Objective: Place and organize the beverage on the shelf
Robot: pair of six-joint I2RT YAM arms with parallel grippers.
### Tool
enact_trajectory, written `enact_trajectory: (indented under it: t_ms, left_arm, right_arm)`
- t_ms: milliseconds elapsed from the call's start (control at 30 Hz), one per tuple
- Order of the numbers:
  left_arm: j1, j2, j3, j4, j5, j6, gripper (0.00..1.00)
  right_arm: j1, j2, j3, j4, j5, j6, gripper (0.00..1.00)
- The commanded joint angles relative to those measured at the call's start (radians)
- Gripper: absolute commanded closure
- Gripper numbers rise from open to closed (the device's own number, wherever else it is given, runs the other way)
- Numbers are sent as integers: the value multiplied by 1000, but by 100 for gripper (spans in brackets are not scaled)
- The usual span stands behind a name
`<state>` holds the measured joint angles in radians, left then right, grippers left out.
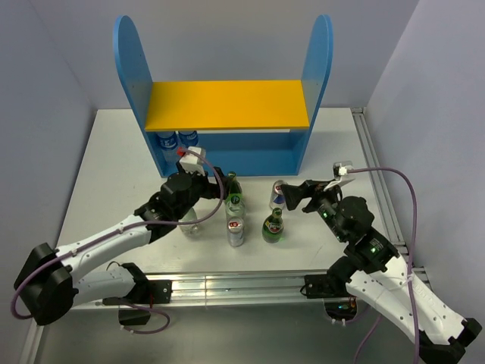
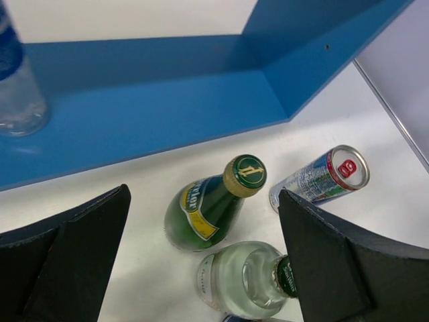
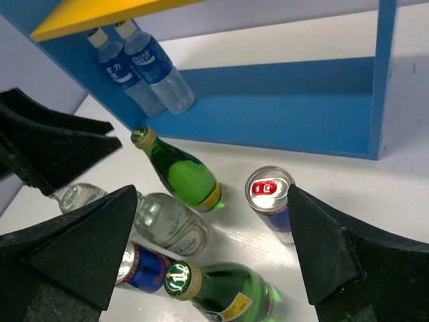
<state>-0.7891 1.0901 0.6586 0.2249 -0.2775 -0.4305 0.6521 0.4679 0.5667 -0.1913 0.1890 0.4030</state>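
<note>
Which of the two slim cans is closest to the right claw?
The silver can with the red tab, standing just ahead of the right claw. The other can stands farther left, away from that claw.

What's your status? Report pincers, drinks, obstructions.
Left pincer and right pincer open, empty. Six drinks upright on table before shelf. Two water bottles occupy lower tier's left end.
</note>
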Motion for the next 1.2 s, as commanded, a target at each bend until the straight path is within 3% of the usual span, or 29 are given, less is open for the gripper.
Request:
enact_trajectory:
  t_ms: [0,367,633,667,767,800,867,900,967,1000,1033,1167]
  left_arm:
    - [-4,47,44,117,78,19,1]
    - [-4,195,42,226,52,22,1]
    - [-4,313,79,306,-60,30,4]
    - [-4,332,84,309,-63,29,8]
    - [-6,367,110,297,-78,29,37]
    - [-7,373,122,292,-83,30,52]
    - [-15,386,128,288,-94,35,60]
    - [-18,387,134,284,-97,35,72]
    - [-25,393,142,268,-112,39,81]
    - [-28,393,150,263,-121,42,94]
    - [-33,396,154,257,-130,44,100]
    - [-59,375,197,182,-190,64,100]
  right_arm:
    - [7,-14,1,33,53,7,0]
    - [6,-6,-33,58,56,13,0]
    - [6,-9,-47,64,59,14,0]
    - [7,-11,-48,66,59,14,0]
    - [6,-11,-50,67,63,13,0]
    - [7,-9,-50,69,61,14,0]
    - [7,-8,-51,72,59,14,0]
    - [6,-5,-54,76,58,17,0]
    - [7,-3,-56,78,56,17,0]
    - [6,-2,-54,78,58,17,0]
    - [6,-2,-53,81,58,17,0]
    - [7,3,-56,84,59,20,0]
